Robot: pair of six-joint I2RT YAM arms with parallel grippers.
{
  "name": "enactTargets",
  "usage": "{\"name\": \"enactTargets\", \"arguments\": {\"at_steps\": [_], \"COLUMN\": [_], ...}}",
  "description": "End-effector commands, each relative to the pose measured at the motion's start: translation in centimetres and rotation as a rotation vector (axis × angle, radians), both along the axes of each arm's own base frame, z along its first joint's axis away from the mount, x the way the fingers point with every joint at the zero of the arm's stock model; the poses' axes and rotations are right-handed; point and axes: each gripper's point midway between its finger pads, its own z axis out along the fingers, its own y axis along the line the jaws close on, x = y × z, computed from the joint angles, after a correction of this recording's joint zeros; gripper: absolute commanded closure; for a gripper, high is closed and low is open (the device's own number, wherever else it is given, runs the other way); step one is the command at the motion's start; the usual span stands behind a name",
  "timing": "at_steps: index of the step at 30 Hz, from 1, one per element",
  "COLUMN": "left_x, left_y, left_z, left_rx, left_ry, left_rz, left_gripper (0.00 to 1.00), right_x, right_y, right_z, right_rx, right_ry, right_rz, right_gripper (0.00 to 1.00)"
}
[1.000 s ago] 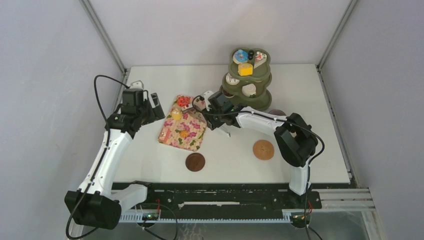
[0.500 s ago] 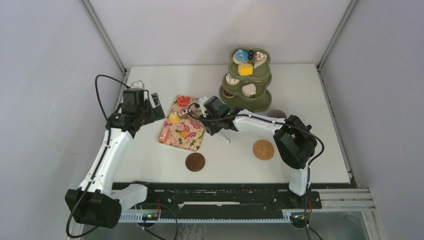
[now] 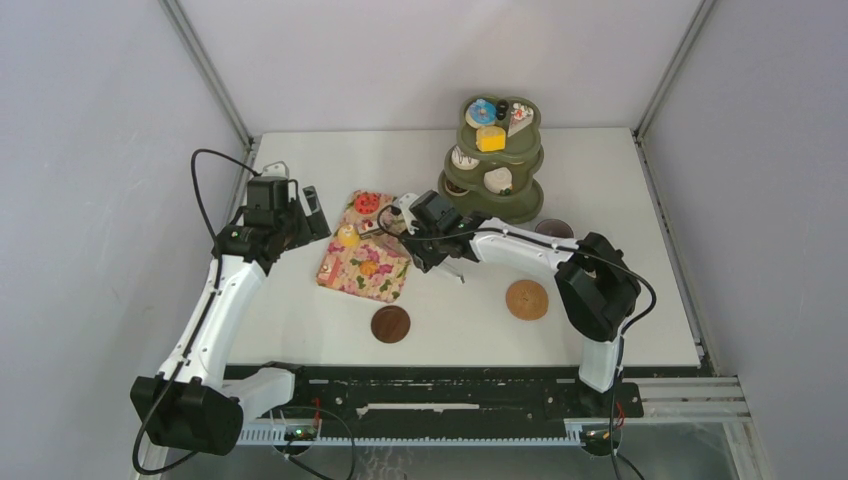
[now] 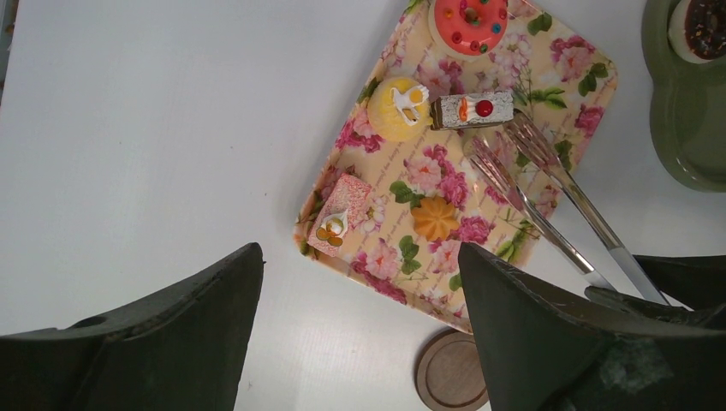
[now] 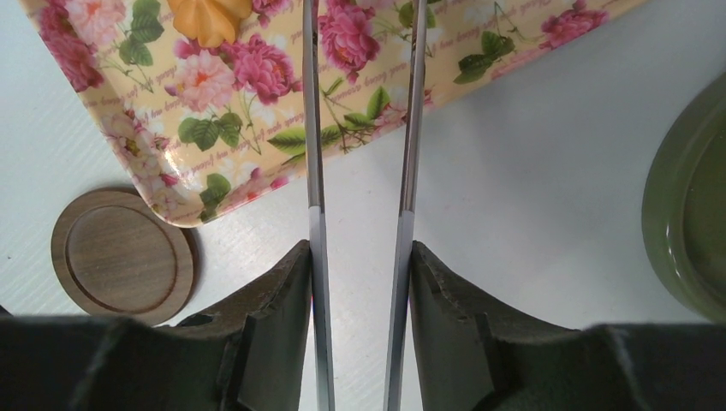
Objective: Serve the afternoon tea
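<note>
Right gripper (image 5: 360, 282): fingers clamped on the tongs (image 5: 360, 128), both blades squeezed between the pads, tips out over the floral tray (image 5: 128, 120).
Left gripper (image 4: 360, 325): fingers spread, grasping nothing, hovering above bare table left of the tray.
Pastries on tray: yellow dome (image 4: 399, 108), cake slice (image 4: 472, 110) touching it, red donut (image 4: 467, 23) at far end, pink slice (image 4: 338, 214), orange swirl (image 4: 435, 217).
Tong tips: just beside the cake slice, one either side of a gap, not gripping it as far as I can tell.
Tiered stand (image 3: 497, 160): green, already carries a yellow cube (image 3: 490, 139) and other pastries.
Step advice: centre blades on the cake slice, squeeze gently, lift straight so the dome isn't dragged.
Room: open table right of tray; stand close behind right arm, coaster (image 5: 120, 250) near the tray corner, so swing high.
</note>
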Motion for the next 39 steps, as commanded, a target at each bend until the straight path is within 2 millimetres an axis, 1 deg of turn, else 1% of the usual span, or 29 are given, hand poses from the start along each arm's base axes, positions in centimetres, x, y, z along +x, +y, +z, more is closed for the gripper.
{"name": "enactTargets", "arguments": {"at_steps": [1, 5, 13, 17, 21, 29, 33, 39], "left_x": [0.3, 0.3, 0.2, 0.1, 0.1, 0.1, 0.1, 0.1], "left_y": [0.2, 0.3, 0.4, 0.5, 0.5, 0.5, 0.5, 0.5], "left_z": [0.7, 0.8, 1.0, 1.0, 1.0, 0.9, 0.9, 0.9], "left_rx": [0.003, 0.005, 0.005, 0.008, 0.009, 0.009, 0.008, 0.007], "left_ry": [-0.031, -0.034, -0.035, -0.036, -0.035, -0.032, -0.031, -0.030], "left_rz": [0.004, 0.007, 0.009, 0.014, 0.015, 0.016, 0.014, 0.015], "left_gripper": [0.12, 0.12, 0.12, 0.12, 0.12, 0.12, 0.12, 0.12], "right_x": [1.5, 2.0, 2.3, 2.4, 1.7, -0.8, -1.5, -1.9], "right_y": [0.5, 0.5, 1.3, 1.8, 2.3, 1.6, 1.0, 0.5], "right_z": [2.9, 2.9, 1.2, 1.0, 1.3, 2.3, 2.6, 3.4], "right_rx": [0.072, 0.096, 0.086, 0.089, 0.076, 0.053, 0.044, 0.034], "right_ry": [-0.060, -0.048, -0.004, -0.006, -0.019, 0.009, 0.027, 0.032], "right_rz": [-0.015, -0.015, 0.065, 0.090, 0.119, 0.116, 0.103, 0.097], "right_gripper": [0.49, 0.49, 0.45, 0.45, 0.45, 0.46, 0.46, 0.46]}}
